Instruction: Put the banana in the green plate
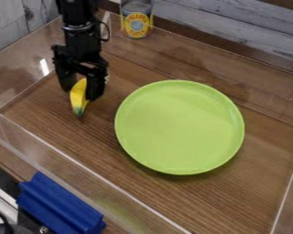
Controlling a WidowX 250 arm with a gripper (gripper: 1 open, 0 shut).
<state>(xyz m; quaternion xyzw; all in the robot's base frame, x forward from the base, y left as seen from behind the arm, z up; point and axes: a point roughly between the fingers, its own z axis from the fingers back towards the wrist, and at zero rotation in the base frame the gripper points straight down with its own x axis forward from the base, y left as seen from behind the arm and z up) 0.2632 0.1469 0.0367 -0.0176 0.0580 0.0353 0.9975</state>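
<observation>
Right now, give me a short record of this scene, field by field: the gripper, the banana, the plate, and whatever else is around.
gripper: open, pointing down, fingers either side of the banana
banana: yellow, lying on the wooden table, left of the plate, not lifted
green plate: round, nothing on it
table: dark wood grain, clear walls around it
can: at the back edge, behind the arm
blue object: at the front left corner, identity unclear
task status: banana not yet in the plate

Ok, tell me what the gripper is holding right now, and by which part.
Nothing is held. The gripper is open, its fingers straddling the upper part of the banana, which lies on the table left of the green plate.
</observation>
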